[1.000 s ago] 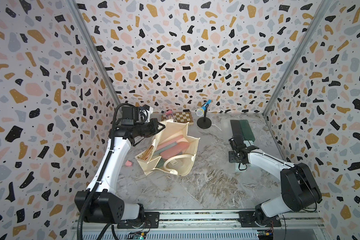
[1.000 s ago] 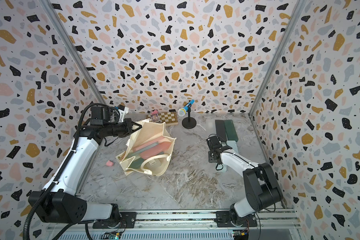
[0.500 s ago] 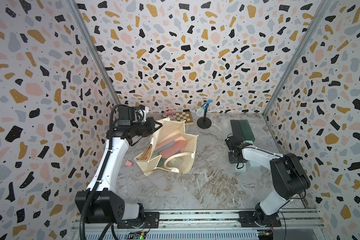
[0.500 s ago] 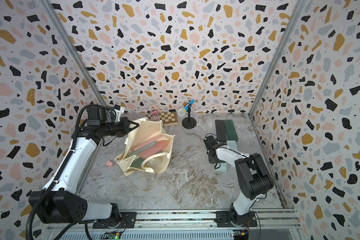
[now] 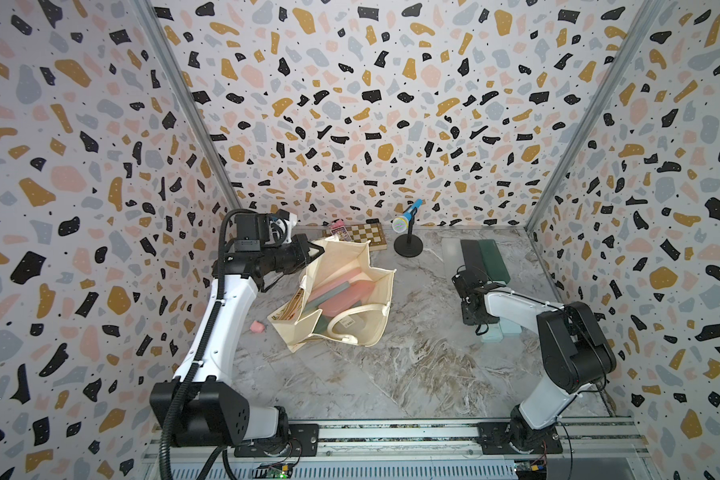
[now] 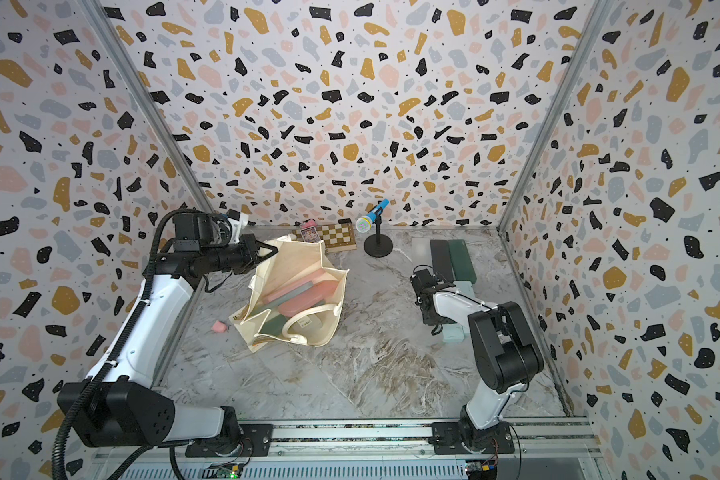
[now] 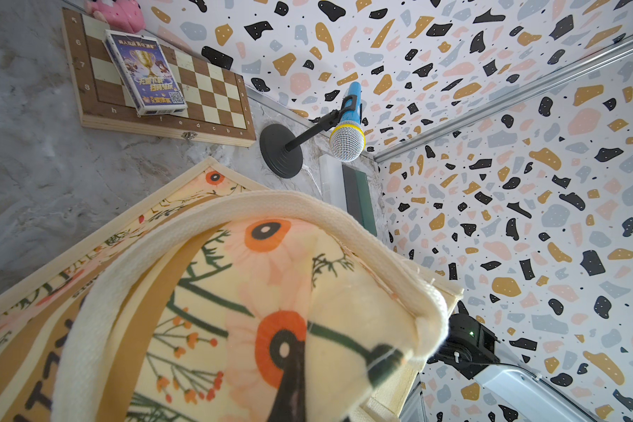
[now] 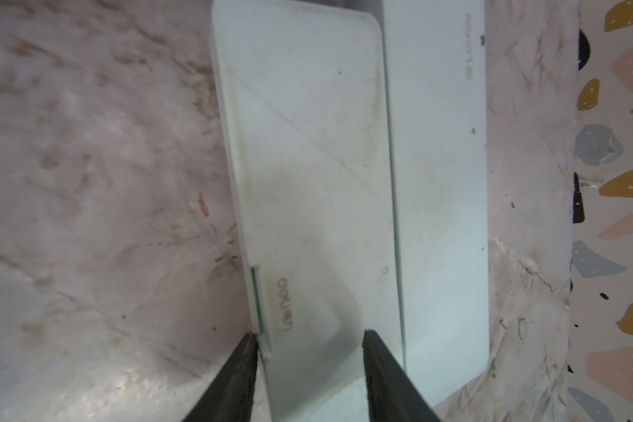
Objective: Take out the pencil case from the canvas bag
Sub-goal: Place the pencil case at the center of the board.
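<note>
Canvas, cream and flower-printed, fills the centre-left of both top views: the canvas bag (image 5: 381, 307) stands open on the marble table (image 5: 412, 374); its upper-left rim is held up by the left claw (image 5: 317, 250), pressed together on the cloth exactly as a second ago; a pink case (image 5: 346, 301) and a grey-green case (image 5: 332, 287) lie inside. At the right of the frame the pale pencil case (image 5: 491, 334) is already out, flat on the table, just beside a second pale case (image 8: 439, 182). The right claw (image 8: 309, 339) has drawn its fingers nearer together over the case's near end, one touching its edge; the right arm (image 5: 574, 345) has raised its elbow. Whether that claw nips the case or merely hovers I cannot tell. My reading: this case is delivered, and the arm can soon return for the next.
</note>
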Controlling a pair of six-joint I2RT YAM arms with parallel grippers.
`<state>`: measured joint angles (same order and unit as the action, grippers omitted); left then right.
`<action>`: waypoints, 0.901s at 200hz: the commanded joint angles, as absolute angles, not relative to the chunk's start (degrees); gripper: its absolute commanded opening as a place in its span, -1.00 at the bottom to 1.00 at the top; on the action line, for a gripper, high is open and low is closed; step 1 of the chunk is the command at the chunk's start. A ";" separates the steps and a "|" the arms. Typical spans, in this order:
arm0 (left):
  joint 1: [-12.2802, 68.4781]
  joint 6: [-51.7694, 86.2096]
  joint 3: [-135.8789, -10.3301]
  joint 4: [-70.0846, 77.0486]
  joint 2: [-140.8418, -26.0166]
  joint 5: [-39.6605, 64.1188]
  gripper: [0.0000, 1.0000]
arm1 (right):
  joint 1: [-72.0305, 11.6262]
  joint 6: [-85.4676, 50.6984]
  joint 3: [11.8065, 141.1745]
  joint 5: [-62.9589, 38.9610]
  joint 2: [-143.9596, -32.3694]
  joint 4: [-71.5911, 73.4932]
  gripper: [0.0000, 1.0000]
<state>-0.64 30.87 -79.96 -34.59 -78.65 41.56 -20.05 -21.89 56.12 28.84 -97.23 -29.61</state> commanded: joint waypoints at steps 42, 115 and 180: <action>-0.96 30.24 -79.55 -31.80 -78.23 43.07 -1.00 | -19.16 -21.48 58.79 29.93 -97.48 -30.94 -0.04; 3.41 21.85 -85.96 -40.27 -77.58 29.69 -1.00 | -20.66 -21.67 53.87 21.02 -75.21 -20.98 0.17; 14.60 14.67 -90.96 -45.22 -80.26 18.19 -1.00 | -20.57 -23.75 48.43 13.01 -61.35 -16.47 0.32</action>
<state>10.90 19.25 -87.42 -44.25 -79.24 23.35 -20.58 -23.16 51.33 17.58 -65.01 -18.48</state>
